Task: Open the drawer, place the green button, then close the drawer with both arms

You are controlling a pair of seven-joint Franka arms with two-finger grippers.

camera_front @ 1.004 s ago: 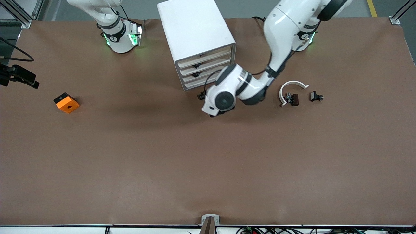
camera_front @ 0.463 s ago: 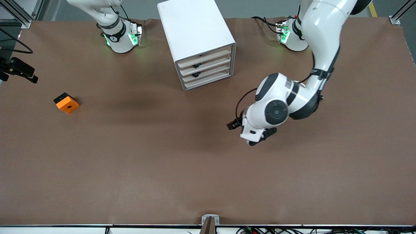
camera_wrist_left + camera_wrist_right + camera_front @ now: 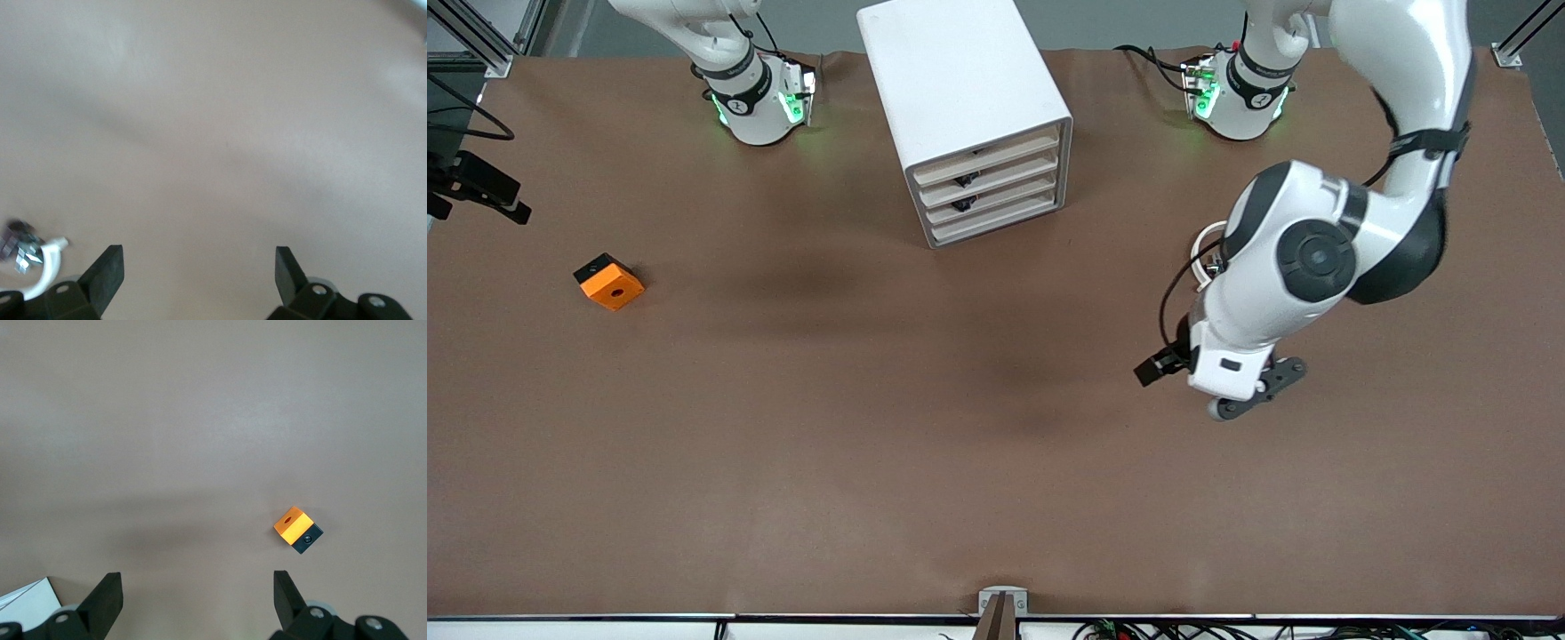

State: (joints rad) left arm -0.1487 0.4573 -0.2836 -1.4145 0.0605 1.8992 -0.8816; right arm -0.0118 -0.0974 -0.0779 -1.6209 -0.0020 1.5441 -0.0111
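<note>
The white drawer cabinet (image 3: pixel 969 107) stands at the back middle, and all its drawer fronts (image 3: pixel 991 191) look shut. The button with a green cap shows in no view. My left arm reaches out from its base, its wrist (image 3: pixel 1307 258) over the white arc. The left gripper (image 3: pixel 1240 400) hangs over bare table. In the left wrist view it (image 3: pixel 198 267) is open and empty. My right gripper (image 3: pixel 197 593) is open and empty, high over bare table, with the orange cube (image 3: pixel 298 529) below.
The orange cube with a hole (image 3: pixel 609 282) lies toward the right arm's end. The white arc (image 3: pixel 1208 238) is mostly hidden under the left arm. It shows in the left wrist view (image 3: pixel 41 277) beside small metal parts (image 3: pixel 17 243).
My left arm has swung away from the cabinet front toward its own end of the table, and now covers the white arc and the small black parts. The right arm has barely moved.
</note>
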